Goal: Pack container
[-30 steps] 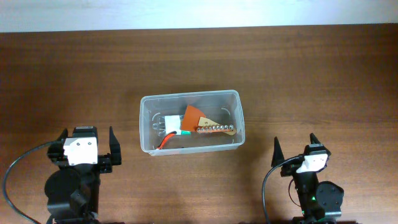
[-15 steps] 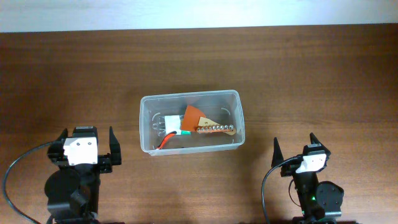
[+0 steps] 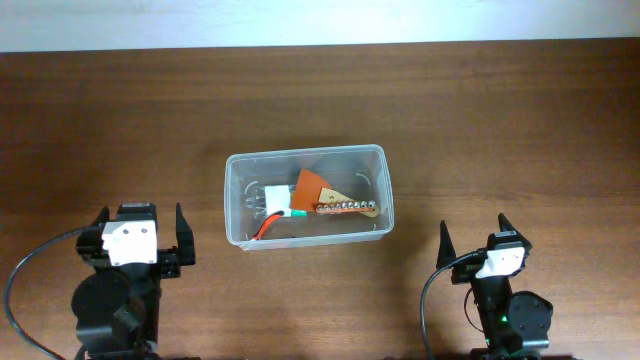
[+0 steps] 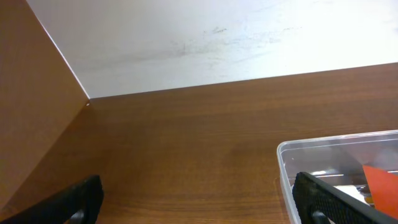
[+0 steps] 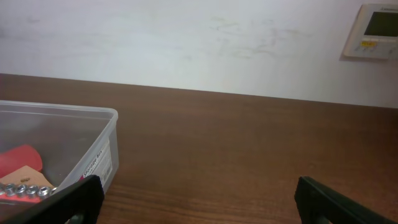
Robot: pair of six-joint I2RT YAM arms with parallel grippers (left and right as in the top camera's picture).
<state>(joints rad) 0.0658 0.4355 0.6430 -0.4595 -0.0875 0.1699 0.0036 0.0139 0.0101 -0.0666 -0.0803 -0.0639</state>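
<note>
The clear plastic container (image 3: 306,197) sits in the middle of the table. Inside lie an orange triangular piece (image 3: 310,186), a wooden strip with a row of metal sockets (image 3: 347,207) and a white block with a red and green strip (image 3: 277,203). My left gripper (image 3: 140,222) is open and empty near the front left, short of the container. My right gripper (image 3: 475,232) is open and empty at the front right. The container's corner shows in the left wrist view (image 4: 329,149) and in the right wrist view (image 5: 74,127).
The brown wooden table (image 3: 500,120) runs back to a white wall (image 5: 186,43). A wall control panel (image 5: 376,31) shows at the far right of the right wrist view. A black cable (image 3: 30,262) loops by the left arm base.
</note>
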